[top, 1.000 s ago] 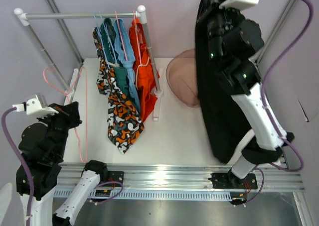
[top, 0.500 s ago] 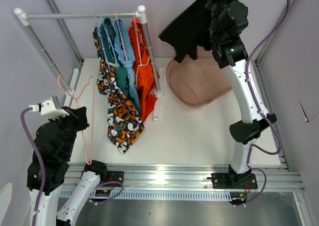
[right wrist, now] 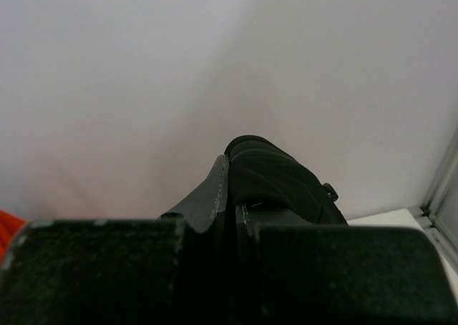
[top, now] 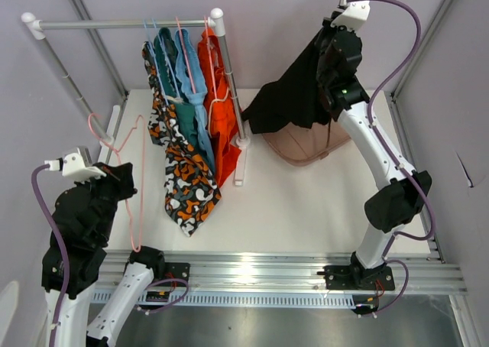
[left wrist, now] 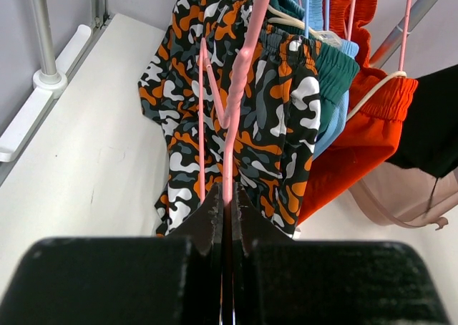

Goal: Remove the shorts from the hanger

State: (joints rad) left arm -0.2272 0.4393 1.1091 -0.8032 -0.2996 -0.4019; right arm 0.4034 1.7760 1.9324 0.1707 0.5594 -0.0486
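My right gripper [top: 327,70] is shut on the plain black shorts [top: 294,102] and holds them hanging over the pink basket [top: 302,150]. In the right wrist view the fingers [right wrist: 223,189] pinch a fold of the black shorts [right wrist: 279,178]. My left gripper [top: 122,180] is shut on an empty pink hanger [top: 138,186], left of the rack. It also shows in the left wrist view [left wrist: 227,203], shut on the pink hanger [left wrist: 240,89]. The patterned shorts [top: 182,175], teal shorts [top: 186,119], light blue shorts [top: 191,72] and orange shorts [top: 220,129] hang on the rack.
The clothes rack's rail [top: 114,24] spans the back left, with a post [top: 229,79] and foot [top: 242,160] mid-table. Its left post [left wrist: 41,31] stands near the left table edge. Grey walls close in at the back, left and right.
My right arm swung the black shorts away from the camera and down over the basket. My left gripper lowered the pink hanger a little, then held still.
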